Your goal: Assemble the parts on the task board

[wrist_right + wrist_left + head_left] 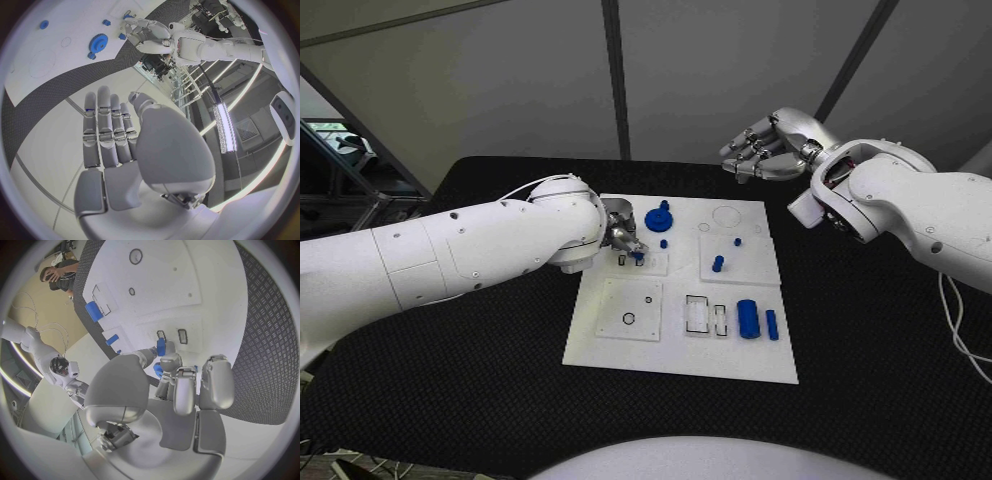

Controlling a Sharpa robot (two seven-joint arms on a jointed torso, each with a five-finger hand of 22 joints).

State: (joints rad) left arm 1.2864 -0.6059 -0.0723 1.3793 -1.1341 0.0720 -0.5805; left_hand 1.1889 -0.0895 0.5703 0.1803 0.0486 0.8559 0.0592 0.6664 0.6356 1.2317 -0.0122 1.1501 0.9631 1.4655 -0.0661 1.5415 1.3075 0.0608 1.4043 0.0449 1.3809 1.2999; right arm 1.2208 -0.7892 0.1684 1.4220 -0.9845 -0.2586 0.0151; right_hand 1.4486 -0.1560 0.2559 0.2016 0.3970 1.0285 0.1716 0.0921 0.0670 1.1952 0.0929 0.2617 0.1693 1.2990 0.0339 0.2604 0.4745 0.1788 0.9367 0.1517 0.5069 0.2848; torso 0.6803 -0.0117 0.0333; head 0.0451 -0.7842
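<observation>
The white task board [678, 355] lies in the middle of the black table. My left hand [617, 238] hovers over its far left corner and pinches a small blue part [160, 346] between thumb and finger, just above two small rectangular slots [182, 336]. A blue gear [659, 220] stands beside that hand. Small blue pegs [718, 264] stand near the board's middle. A blue cylinder [749, 318] and a blue bar [772, 324] lie at the near right. My right hand [764, 150] is raised beyond the far right corner, fingers straight, holding nothing.
Two longer rectangular slots [698, 313] sit left of the blue cylinder. A square plate with a small ring hole [629, 318] covers the board's near left. Black table [877, 330] surrounds the board on every side.
</observation>
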